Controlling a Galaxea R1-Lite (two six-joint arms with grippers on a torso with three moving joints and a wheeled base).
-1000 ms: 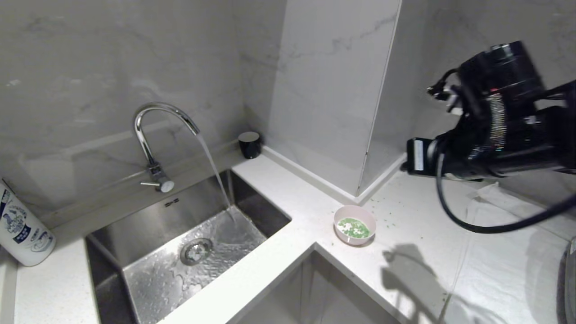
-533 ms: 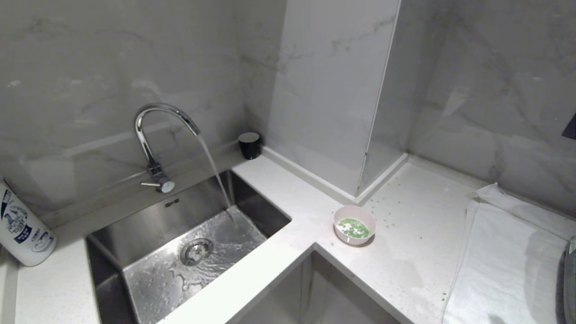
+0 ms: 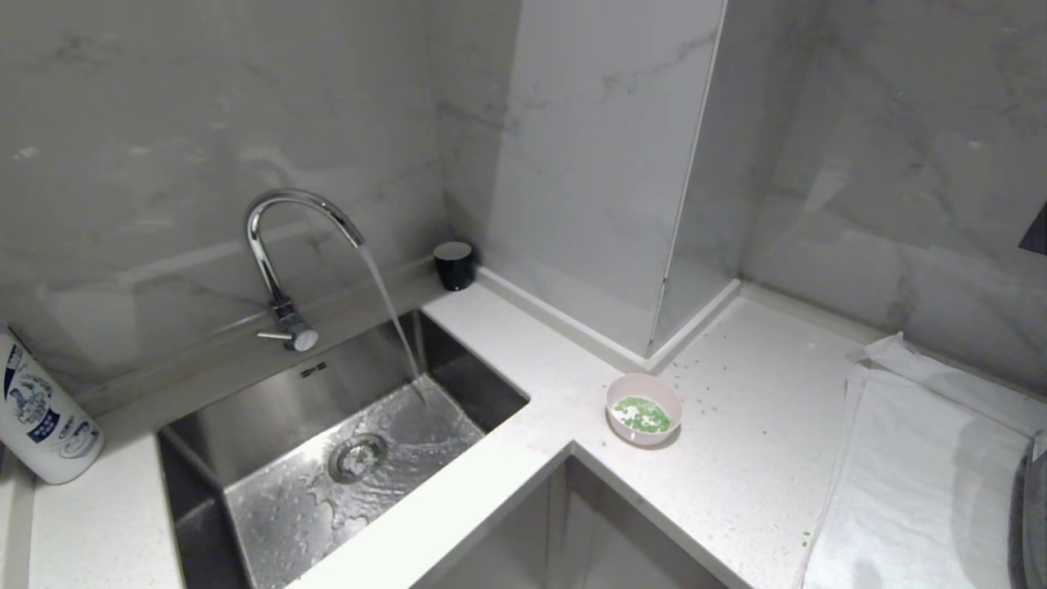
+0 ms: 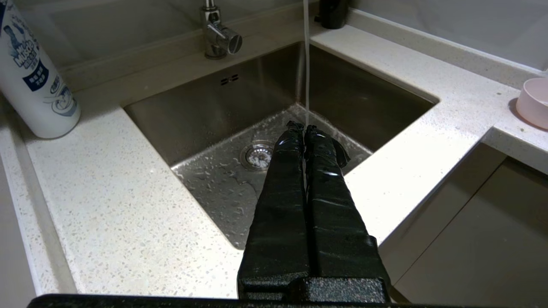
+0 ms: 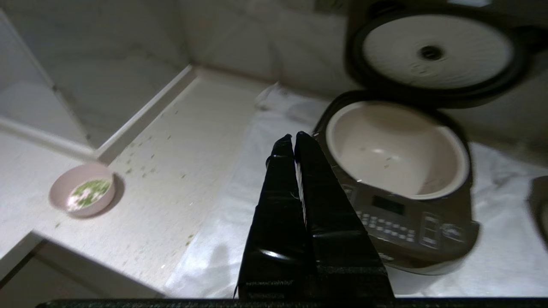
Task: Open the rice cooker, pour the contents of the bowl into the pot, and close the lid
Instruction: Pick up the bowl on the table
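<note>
The rice cooker (image 5: 411, 222) stands on a white towel with its lid (image 5: 436, 51) swung up, showing the white inner plate. Its white pot (image 5: 385, 158) is uncovered and has a few specks inside. The pale pink bowl (image 3: 644, 409) sits on the counter near the inner corner, holding the green and white contents (image 3: 643, 414); the bowl (image 5: 82, 190) also shows in the right wrist view. My right gripper (image 5: 293, 137) is shut and empty, held back from the counter, pointing toward the towel and cooker. My left gripper (image 4: 304, 127) is shut and empty, parked over the sink.
Water runs from the faucet (image 3: 286, 237) into the steel sink (image 3: 270, 409). A white bottle (image 3: 41, 417) stands at the far left and a black cup (image 3: 454, 263) in the back corner. Green bits (image 3: 736, 393) lie scattered on the counter beside the towel (image 3: 916, 474).
My right arm, which filled the right side of the head view a second ago, has swung out of that view to the right. The bowl has not moved.
</note>
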